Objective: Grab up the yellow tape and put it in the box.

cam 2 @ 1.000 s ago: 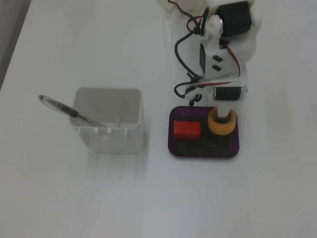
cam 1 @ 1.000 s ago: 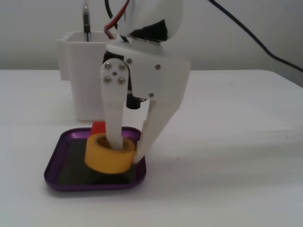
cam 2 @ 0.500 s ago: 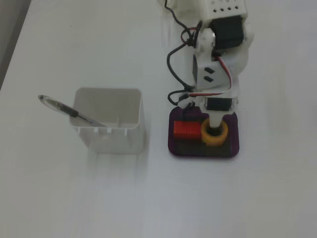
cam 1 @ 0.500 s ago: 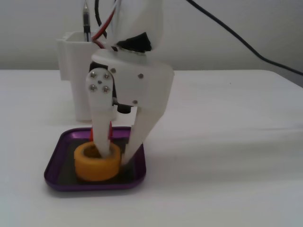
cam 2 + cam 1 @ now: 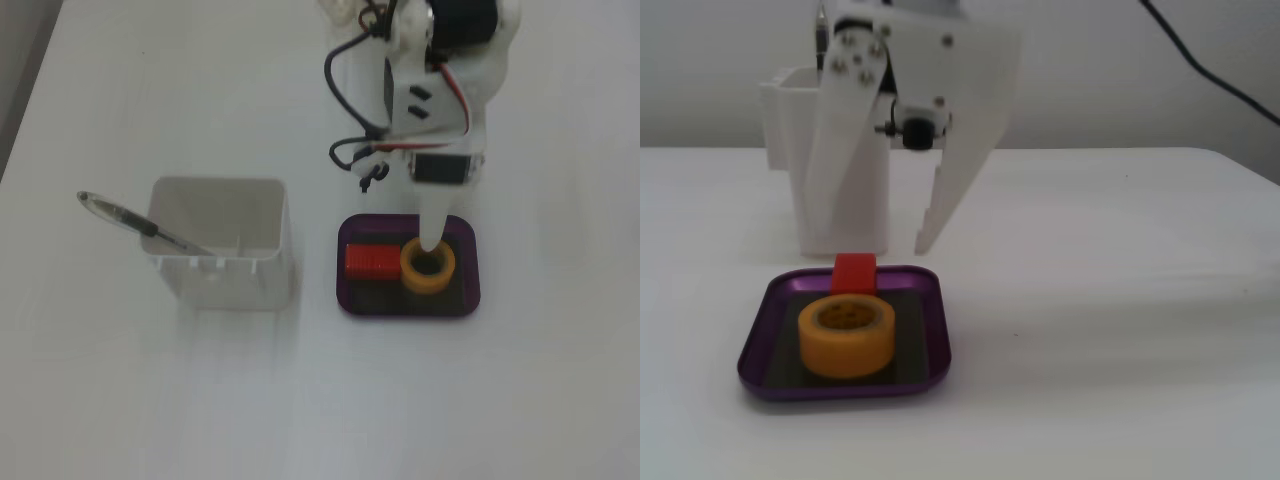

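Yellow tape (image 5: 846, 338), small hollow roll, flat in purple box (image 5: 931, 345)

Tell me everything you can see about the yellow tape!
The yellow tape is a small yellow-orange roll with a hollow middle. It lies flat, hole facing up, on the dark floor of the purple box. In a fixed view from above it sits just right of the red block, close beside it; whether they touch is unclear. The gripper hangs open above it, not touching it in the side view. Its surface looks smooth and matte.
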You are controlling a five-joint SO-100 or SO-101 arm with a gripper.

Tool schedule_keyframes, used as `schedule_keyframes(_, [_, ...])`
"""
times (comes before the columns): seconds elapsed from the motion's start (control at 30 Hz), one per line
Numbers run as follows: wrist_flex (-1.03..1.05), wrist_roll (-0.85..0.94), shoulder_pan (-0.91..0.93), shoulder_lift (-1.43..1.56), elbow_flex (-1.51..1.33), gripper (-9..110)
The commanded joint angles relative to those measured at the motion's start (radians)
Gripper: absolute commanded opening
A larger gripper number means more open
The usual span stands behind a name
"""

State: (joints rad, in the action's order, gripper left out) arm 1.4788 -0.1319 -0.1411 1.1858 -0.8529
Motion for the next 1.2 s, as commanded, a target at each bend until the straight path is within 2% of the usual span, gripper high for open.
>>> schedule_keyframes(0.0, [0.103, -0.008, -0.018, 0.195, 0.129, 19])
schedule_keyframes(0.13, [0.199, -0.009, -0.031, 0.373, 0.129, 19])
schedule_keyframes(0.33, [0.199, -0.011, 0.011, 0.629, -0.193, 19])
schedule_keyframes(0.57, [-0.018, -0.003, 0.12, 0.963, -0.802, 19])
schedule_keyframes(0.8, [-0.253, 0.005, 0.129, 1.376, -1.379, 19])
schedule_keyframes(0.97, [-0.325, 0.048, 0.13, 1.641, -1.66, 19])
schedule_keyframes(1.17, [-0.354, -0.023, 0.13, 1.917, -1.832, 19])
